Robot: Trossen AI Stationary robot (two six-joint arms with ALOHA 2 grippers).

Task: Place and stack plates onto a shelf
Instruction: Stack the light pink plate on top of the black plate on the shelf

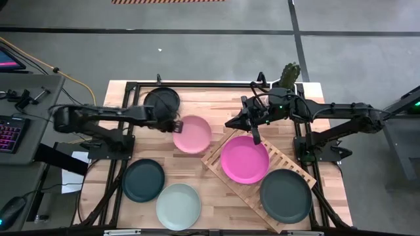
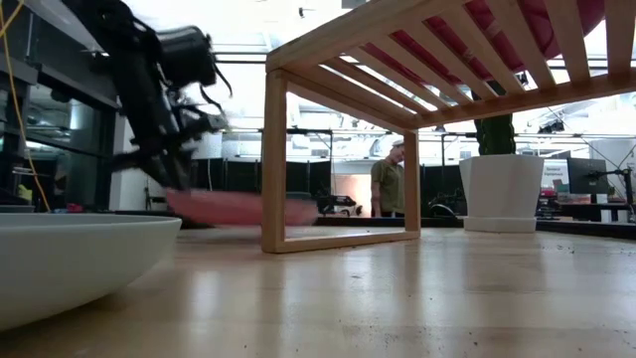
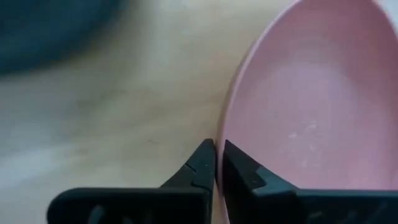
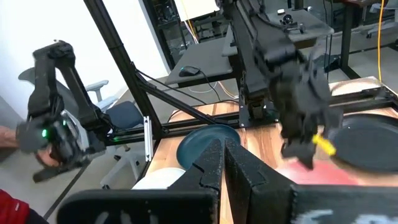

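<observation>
Light pink plate (image 1: 193,134): left gripper (image 1: 178,123) pinched shut on its left rim; right gripper (image 1: 256,136) closed empty over magenta plate (image 1: 245,159).

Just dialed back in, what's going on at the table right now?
The left gripper has its fingers shut on the rim of the round light pink plate, on the tabletop beside the slatted wooden shelf. The round magenta plate and a round dark grey plate already sit on that shelf. The right gripper hovers shut over the magenta plate's edge.
</observation>
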